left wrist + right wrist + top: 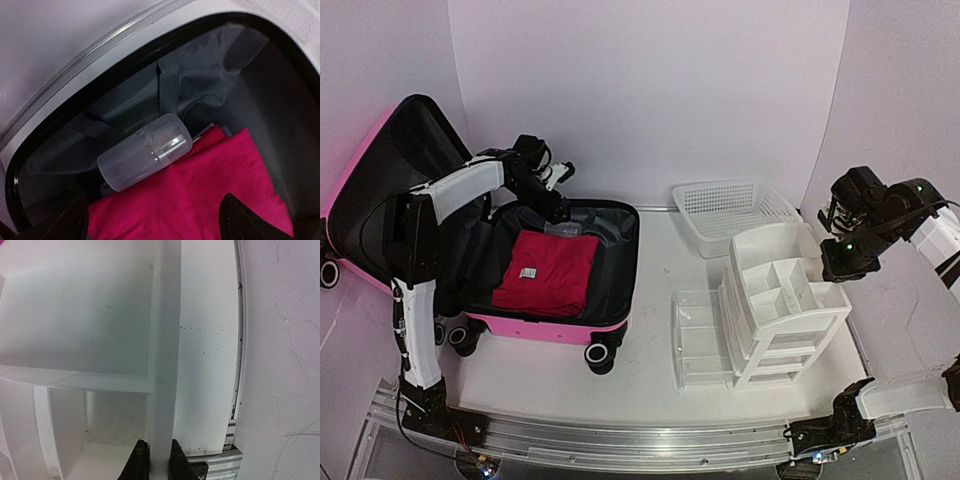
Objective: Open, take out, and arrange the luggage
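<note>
L gripper [155, 222] jaws wide: 1 clear smooth plastic cylinder [145, 152], 1 folded red cloth [200, 200] just ahead, in hard-shell pink suitcase [545, 330]. R gripper [156, 462] pinches white plastic organizer [162, 340] wall.

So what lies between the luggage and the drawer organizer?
The organizer's own clear drawer, pulled out, then bare table up to the luggage. Top view.

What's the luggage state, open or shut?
Open. The luggage lid stands raised at left, black lining exposed; a folded red garment and clear bottle lie inside.
</note>
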Tool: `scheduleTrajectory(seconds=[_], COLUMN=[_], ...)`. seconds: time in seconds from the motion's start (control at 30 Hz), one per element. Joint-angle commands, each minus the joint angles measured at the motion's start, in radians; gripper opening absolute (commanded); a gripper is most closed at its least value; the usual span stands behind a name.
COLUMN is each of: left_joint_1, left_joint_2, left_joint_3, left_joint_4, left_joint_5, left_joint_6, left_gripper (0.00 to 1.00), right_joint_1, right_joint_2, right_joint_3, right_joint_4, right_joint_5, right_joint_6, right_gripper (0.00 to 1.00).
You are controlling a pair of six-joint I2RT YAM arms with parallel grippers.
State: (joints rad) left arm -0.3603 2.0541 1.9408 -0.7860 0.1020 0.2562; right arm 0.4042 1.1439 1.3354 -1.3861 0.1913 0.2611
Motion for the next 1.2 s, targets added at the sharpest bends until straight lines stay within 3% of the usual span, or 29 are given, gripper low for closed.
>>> scheduleTrajectory(seconds=[0.0,0.27,0.43,0.77,1.17], left_joint_1=[-0.006,0.001,0.003,0.007,0.009], left_joint_2=[0.045,0.105,0.145,0.236,0.278], left_joint_3=[0.082,0.069,0.067,0.110,0.153], left_joint_4=[0.042,0.105,0.161,0.195,0.197], left_joint_5=[0.016,0.074,0.058,0.023,-0.020], left_joint_6=[0.443,0.804,0.933,1.070,1.062], left_gripper=[0.90,0.79,0.76,0.70,0.58], right_joint_1=[0.002,0.002,0.002,0.002,0.002], right_joint_2=[0.001,0.009,0.021,0.033,0.034], right_joint_3=[0.006,0.019,0.016,0.027,0.048], right_joint_4=[-0.015,-0.024,-0.027,-0.033,-0.043], right_joint_5=[-0.017,-0.021,-0.031,-0.042,-0.057], right_joint_6=[-0.043,-0.051,-0.051,-0.044,-0.034], right_gripper=[0.13,0.13,0.13,0.12,0.11])
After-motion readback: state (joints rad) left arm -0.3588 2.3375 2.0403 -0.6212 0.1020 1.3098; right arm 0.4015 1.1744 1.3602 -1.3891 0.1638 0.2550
